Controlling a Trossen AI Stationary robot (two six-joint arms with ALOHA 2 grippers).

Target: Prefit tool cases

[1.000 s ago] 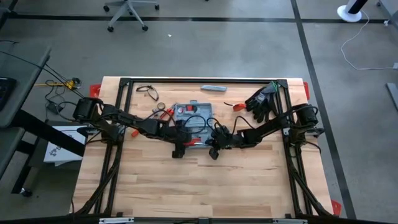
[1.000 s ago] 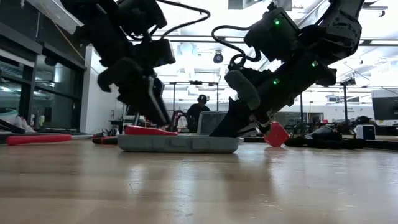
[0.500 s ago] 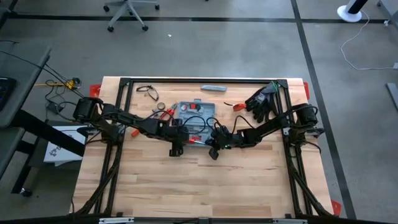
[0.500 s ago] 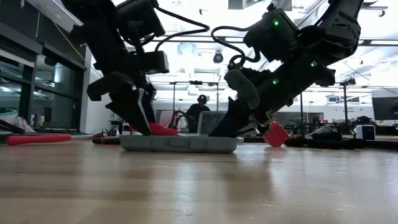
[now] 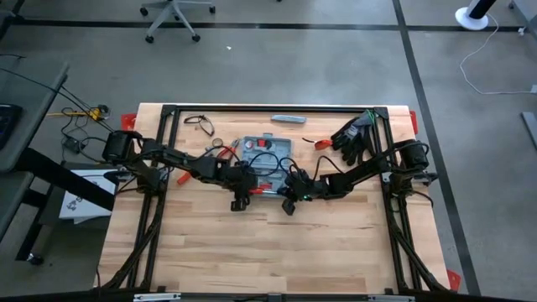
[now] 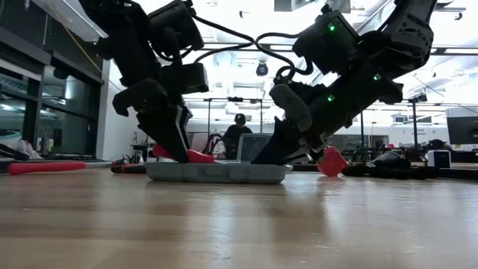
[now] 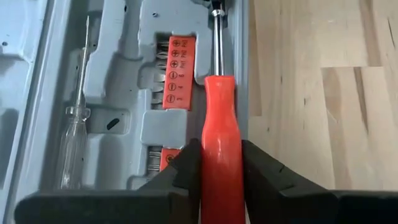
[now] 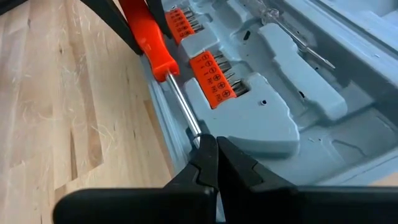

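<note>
Wooden tabletop (image 5: 252, 243) carries the open blue-grey case (image 5: 267, 156) near its far middle, lid back, red bit strips (image 7: 178, 71) in its slots. From the left, the left hand (image 5: 245, 181) reaches over the case's near edge and is clenched on a red-handled screwdriver (image 7: 219, 143), whose shaft runs along the case's near wall. At the right near corner of the case the right hand (image 5: 289, 192) is closed with nothing in it, its tips (image 8: 208, 158) meeting at the screwdriver's shaft. Black gloves (image 5: 354, 136) lie farther right, well apart.
</note>
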